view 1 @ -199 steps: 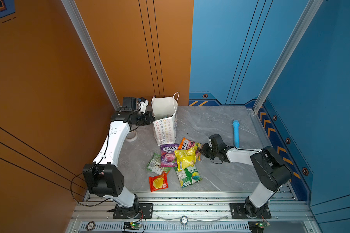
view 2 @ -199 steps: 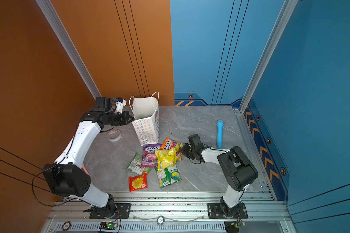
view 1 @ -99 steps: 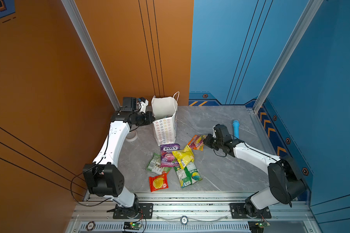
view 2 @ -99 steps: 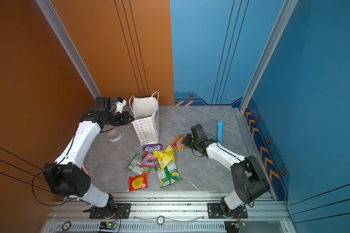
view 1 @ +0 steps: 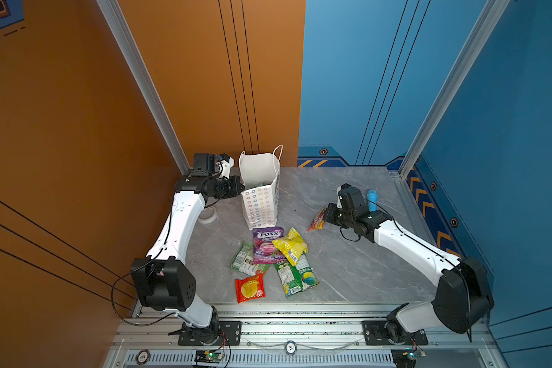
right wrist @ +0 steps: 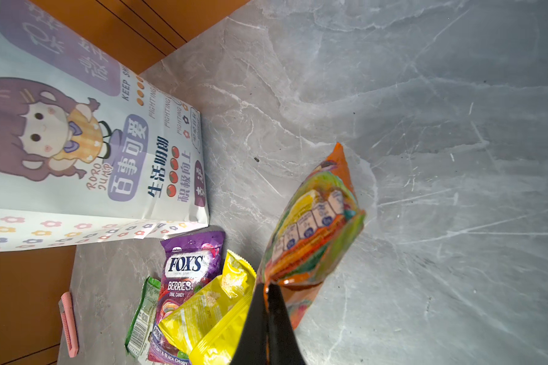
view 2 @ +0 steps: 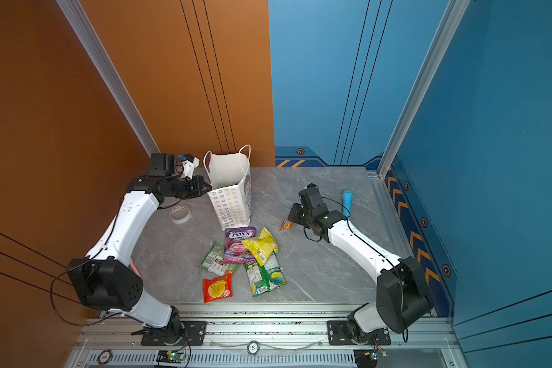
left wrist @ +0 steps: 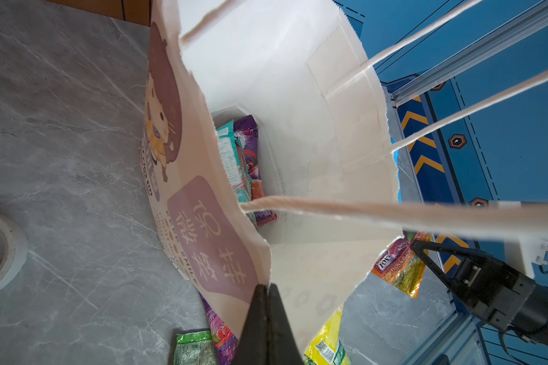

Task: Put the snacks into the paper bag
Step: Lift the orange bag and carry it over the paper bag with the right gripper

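In both top views the paper bag [view 1: 259, 204] stands on the tabletop [view 1: 348, 255], snacks [view 1: 265, 243] loose beside it; left wrist, left end effector [left wrist: 268, 292] pinches its rim; right wrist, right end effector [right wrist: 268, 289] clamps an orange packet [right wrist: 314, 227].

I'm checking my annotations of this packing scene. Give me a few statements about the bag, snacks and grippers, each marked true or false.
1. The right gripper holds the orange crinkly FOX'S candy packet off the table. True.
2. The white paper gift bag lies on its side. False: it stands upright, mouth open.
3. The left gripper pinches the bag's rim. True.
4. The bag is empty. False: a teal packet and a purple packet stand inside.
5. The yellow pouch overlaps the purple FOX'S berries packet. True.
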Action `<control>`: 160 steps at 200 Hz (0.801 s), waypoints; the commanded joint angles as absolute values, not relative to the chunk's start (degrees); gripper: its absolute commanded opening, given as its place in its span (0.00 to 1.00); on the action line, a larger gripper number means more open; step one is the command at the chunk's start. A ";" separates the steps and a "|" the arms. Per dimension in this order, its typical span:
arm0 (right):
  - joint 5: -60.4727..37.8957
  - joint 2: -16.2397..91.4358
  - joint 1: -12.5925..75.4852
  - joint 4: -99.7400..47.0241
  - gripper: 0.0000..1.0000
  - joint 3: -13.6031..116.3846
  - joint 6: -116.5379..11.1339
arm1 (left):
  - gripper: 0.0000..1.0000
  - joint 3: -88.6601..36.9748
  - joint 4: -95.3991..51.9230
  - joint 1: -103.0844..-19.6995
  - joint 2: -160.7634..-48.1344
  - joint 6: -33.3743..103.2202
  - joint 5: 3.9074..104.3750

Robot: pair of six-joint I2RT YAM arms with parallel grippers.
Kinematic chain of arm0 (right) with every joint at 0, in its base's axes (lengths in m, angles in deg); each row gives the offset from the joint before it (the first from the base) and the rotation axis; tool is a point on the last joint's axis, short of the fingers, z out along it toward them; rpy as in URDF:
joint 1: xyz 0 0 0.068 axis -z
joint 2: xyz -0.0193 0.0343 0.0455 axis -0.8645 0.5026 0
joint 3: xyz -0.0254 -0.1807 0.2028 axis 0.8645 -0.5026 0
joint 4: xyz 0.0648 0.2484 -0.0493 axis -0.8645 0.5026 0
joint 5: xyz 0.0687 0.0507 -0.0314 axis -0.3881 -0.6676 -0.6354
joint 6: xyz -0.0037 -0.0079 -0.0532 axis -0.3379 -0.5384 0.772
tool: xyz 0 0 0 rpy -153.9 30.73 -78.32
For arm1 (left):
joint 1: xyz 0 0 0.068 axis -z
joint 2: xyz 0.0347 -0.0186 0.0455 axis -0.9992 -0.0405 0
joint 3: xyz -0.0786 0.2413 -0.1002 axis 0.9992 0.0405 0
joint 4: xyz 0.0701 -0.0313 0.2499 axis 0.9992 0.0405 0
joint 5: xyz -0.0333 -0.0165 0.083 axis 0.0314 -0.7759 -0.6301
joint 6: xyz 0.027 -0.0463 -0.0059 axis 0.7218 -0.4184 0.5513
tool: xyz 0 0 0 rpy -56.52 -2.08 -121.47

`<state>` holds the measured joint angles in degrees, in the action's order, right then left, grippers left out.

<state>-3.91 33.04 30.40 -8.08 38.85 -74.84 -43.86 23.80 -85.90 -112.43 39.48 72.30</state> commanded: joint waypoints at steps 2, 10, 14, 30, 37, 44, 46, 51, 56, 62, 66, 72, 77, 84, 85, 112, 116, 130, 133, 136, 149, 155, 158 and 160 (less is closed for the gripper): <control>-0.24 29.07 28.75 -5.10 0.00 43.34 -71.16 | 0.02 -42.52 25.37 -86.32 -113.32 39.40 72.02; -0.03 28.66 28.30 -4.56 0.00 44.37 -70.59 | 0.02 -42.52 25.41 -86.29 -113.35 39.40 72.02; 0.04 28.49 28.01 -4.38 0.00 44.88 -70.27 | 0.02 -42.52 25.42 -86.31 -113.37 39.40 71.94; 0.26 28.36 26.95 -3.67 0.00 47.14 -69.02 | 0.02 -42.52 25.38 -86.36 -113.39 39.32 72.03; -0.36 28.44 26.49 -3.58 0.00 48.06 -68.42 | 0.02 -42.52 25.38 -86.28 -113.39 39.26 72.17; -1.03 28.68 26.10 -3.26 0.00 49.35 -67.94 | 0.02 -42.52 25.35 -86.30 -113.38 39.31 72.12; -1.16 28.84 26.02 -3.16 0.00 49.65 -67.78 | 0.02 -42.52 25.37 -86.28 -113.37 39.31 72.15; -1.38 29.11 25.69 -2.70 0.00 50.55 -67.43 | 0.02 -42.52 25.39 -86.28 -113.30 39.31 72.13; -1.48 29.37 25.20 -2.36 0.00 51.46 -66.99 | 0.02 -42.52 25.33 -86.28 -113.32 39.31 72.18; -1.50 29.71 24.72 -1.87 0.00 52.63 -66.48 | 0.02 -42.52 25.37 -86.28 -113.31 39.24 72.12; -1.51 29.97 24.32 -1.56 0.00 53.34 -66.12 | 0.02 -42.52 25.37 -86.28 -113.22 39.28 72.08; -1.50 30.19 23.78 -1.27 0.00 54.32 -65.59 | 0.02 -42.52 25.33 -86.28 -113.23 39.33 72.02; -1.54 30.42 23.29 -1.04 0.00 55.04 -65.20 | 0.02 -42.52 25.37 -86.28 -113.23 39.32 72.03; -1.73 30.74 22.76 -0.83 0.00 56.07 -64.77 | 0.02 -42.52 25.39 -86.28 -113.12 39.31 72.03; -1.84 30.78 22.70 -0.82 0.00 56.24 -64.74 | 0.02 -42.52 25.38 -86.28 -113.15 39.31 72.02; -4.24 32.21 21.05 -0.07 0.00 60.72 -63.86 | 0.02 -42.52 25.38 -86.28 -113.18 39.30 72.15; -4.56 32.38 20.71 -0.10 0.00 61.41 -63.77 | 0.02 -42.52 25.39 -86.28 -113.17 39.31 72.19; -5.65 33.29 20.10 0.19 0.00 63.89 -63.24 | 0.02 -42.46 25.34 -86.28 -113.10 39.31 72.20; -5.89 33.48 20.10 0.24 0.00 64.47 -63.14 | 0.02 -42.52 25.37 -86.28 -113.10 39.28 72.21; -6.02 33.72 18.87 0.32 0.00 64.97 -63.09 | 0.02 -42.52 25.43 -86.28 -113.10 39.26 72.26; -7.01 34.66 17.58 0.51 0.00 67.39 -62.73 | 0.02 -42.52 25.34 -86.28 -113.04 39.27 72.29; -7.40 35.14 17.13 0.64 0.00 68.42 -62.61 | 0.02 -42.52 25.36 -86.28 -113.07 39.30 72.29; -7.53 35.40 17.01 0.67 0.00 69.04 -62.48 | 0.02 -42.56 25.33 -86.28 -113.09 39.31 72.36; -7.62 35.60 16.91 0.72 0.00 69.38 -62.48 | 0.02 -42.53 25.36 -86.28 -113.07 39.31 72.30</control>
<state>-4.81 34.24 18.79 0.75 64.18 -64.67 -43.86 23.80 -85.90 -112.43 39.48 72.30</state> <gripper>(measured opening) 0.047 0.046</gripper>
